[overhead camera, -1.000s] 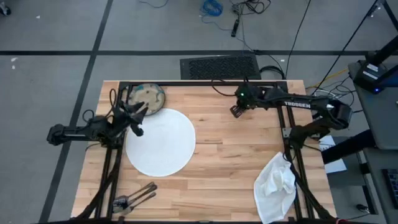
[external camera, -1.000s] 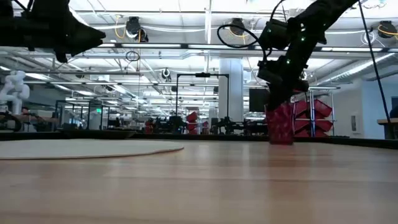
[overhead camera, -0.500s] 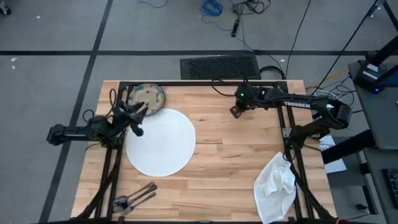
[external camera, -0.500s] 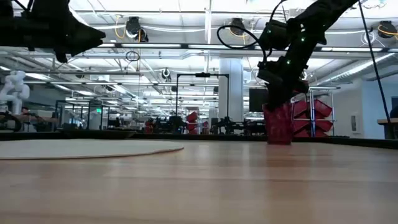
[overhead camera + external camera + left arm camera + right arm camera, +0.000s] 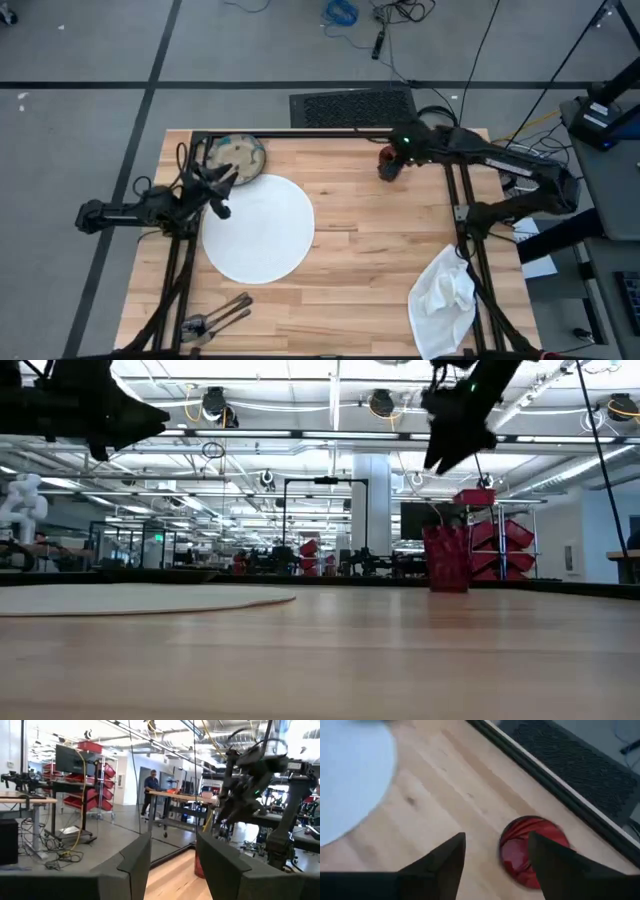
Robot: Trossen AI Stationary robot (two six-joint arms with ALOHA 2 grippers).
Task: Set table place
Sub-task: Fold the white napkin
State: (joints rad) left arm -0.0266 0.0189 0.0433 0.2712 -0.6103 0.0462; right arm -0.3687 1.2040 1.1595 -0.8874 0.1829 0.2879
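Note:
The small red cup (image 5: 387, 169) stands upright on its base on the table (image 5: 370, 250), near the far edge; it also shows in the low view (image 5: 446, 560) and the right wrist view (image 5: 532, 850). My right gripper (image 5: 442, 458) hangs open above the cup, clear of it (image 5: 495, 855). My left gripper (image 5: 222, 190) hovers open over the left rim of the white plate (image 5: 260, 230); its two fingers stand apart in the left wrist view (image 5: 172, 862). The speckled bowl (image 5: 238, 157) sits beyond the plate, at the far left.
A crumpled white napkin (image 5: 443, 295) lies at the near right corner. Dark cutlery (image 5: 215, 318) lies near the front left edge. The black frame rail (image 5: 320, 131) runs along the table's far edge, just beyond the cup. Bare wood lies between plate and napkin.
My right gripper has opened and let go of the red cup, then risen straight up and a little toward the far edge. The cup stays upright on the table where it was set.

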